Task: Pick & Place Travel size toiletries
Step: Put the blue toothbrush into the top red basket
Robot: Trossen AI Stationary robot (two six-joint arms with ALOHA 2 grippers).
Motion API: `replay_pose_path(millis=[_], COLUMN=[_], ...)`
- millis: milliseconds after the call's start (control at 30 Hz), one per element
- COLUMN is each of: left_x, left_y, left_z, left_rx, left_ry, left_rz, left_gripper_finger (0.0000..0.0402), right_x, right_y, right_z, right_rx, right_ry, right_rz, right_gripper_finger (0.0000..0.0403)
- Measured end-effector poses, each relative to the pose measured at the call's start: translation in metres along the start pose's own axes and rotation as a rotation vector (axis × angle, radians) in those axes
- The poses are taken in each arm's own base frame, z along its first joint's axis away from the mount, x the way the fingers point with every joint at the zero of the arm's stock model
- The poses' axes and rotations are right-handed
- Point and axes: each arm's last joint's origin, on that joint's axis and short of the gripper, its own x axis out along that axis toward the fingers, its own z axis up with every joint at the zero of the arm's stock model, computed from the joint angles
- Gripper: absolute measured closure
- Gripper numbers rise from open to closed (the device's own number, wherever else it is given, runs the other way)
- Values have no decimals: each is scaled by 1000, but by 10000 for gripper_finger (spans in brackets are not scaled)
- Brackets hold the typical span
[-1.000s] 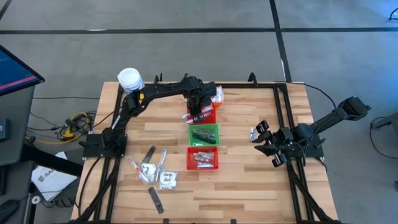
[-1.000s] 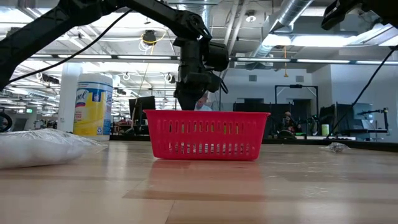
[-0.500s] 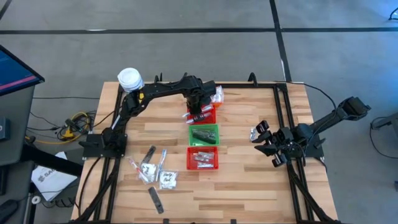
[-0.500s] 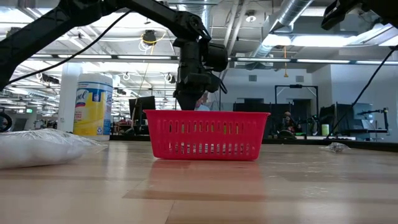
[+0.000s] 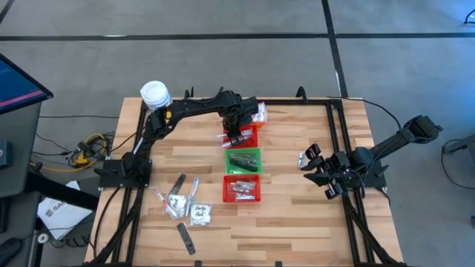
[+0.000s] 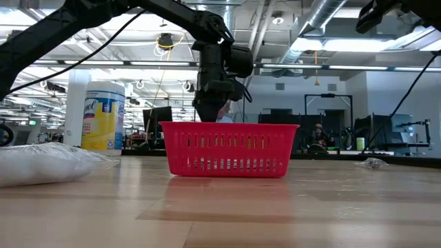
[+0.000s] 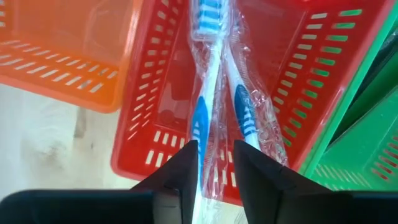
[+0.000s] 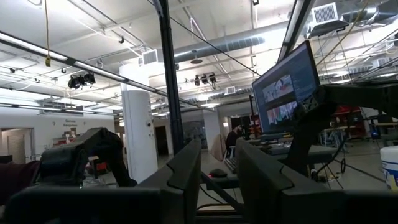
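Plastic-wrapped toothbrushes (image 7: pixel 214 93) sit in the red basket (image 7: pixel 155 118) below your open left gripper. Your right gripper (image 5: pixel 315 169) waits aside, fingers slightly apart.

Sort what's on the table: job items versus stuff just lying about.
Job:
- wrapped toothbrushes lying in the far red basket under the left tool
- loose sachets and strips near the left arm's base
- orange basket, green basket, near red basket

Lying about:
- white jar
- right tool, parked aside

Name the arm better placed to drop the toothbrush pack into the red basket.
Left. Its hand is open directly above the wrapped toothbrushes in the red basket. The right hand rests away by the table's right side.
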Motion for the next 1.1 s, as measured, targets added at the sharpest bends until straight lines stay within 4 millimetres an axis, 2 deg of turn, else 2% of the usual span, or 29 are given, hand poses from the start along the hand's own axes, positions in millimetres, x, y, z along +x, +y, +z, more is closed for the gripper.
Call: replay_pose_path(millis=[200, 333, 433, 500, 600, 767, 1100], left_x=[-16, -32, -35, -35, -32, -22, 11], left_y=[-2, -2, -3, -4, -4, 4, 17], left_z=[-2, 2, 9, 13, 19, 22, 28], left_rx=[6, 6, 17, 29, 50, 12, -22], left_ry=[-48, -160, -255, -293, -331, -324, -262], left_rz=[30, 31, -33, -58, -55, -53, -67], left_gripper_finger=[300, 303, 319, 346, 391, 400, 401], right_x=[0, 0, 0, 0, 0, 0, 0], right_y=[0, 0, 0, 0, 0, 0, 0], right_z=[-1, -1, -1, -1, -1, -2, -3], right_rx=[-1, -1, -2, -1, -2, 1, 3], right_ry=[10, 10, 10, 10, 15, 25, 32], right_rz=[-1, -1, -1, -1, -1, -2, -2], right_gripper_finger=[310, 310, 310, 310, 310, 310, 310])
